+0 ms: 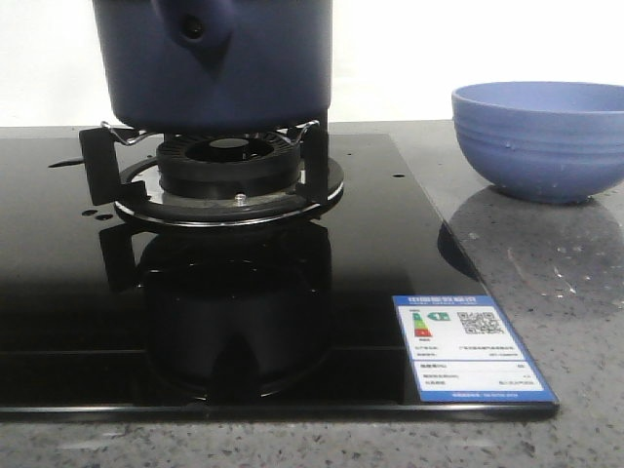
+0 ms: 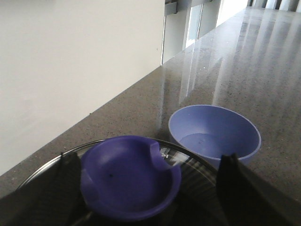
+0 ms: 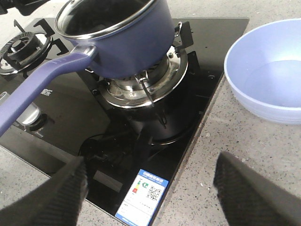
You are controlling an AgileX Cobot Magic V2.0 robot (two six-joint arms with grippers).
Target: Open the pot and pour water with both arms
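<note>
Even, bright indoor light is seen throughout. The pot [image 1: 214,63] is mirrored in the glossy black hob [image 1: 58,292]. Pale window streaks are reflected on the counter [image 2: 263,61]. Blur is found on the near fingers [image 3: 249,193].

We see the pot [image 1: 212,60] sitting on the burner [image 1: 230,166] at the hob's [image 1: 58,292] right. The bowl [image 1: 539,138] stands on the counter [image 1: 575,292] to the right, off the hob. Label [image 1: 471,347] lies on the hob's front-right corner, w/ a 2nd burner [image 3: 21,47] left of the pot.
</note>
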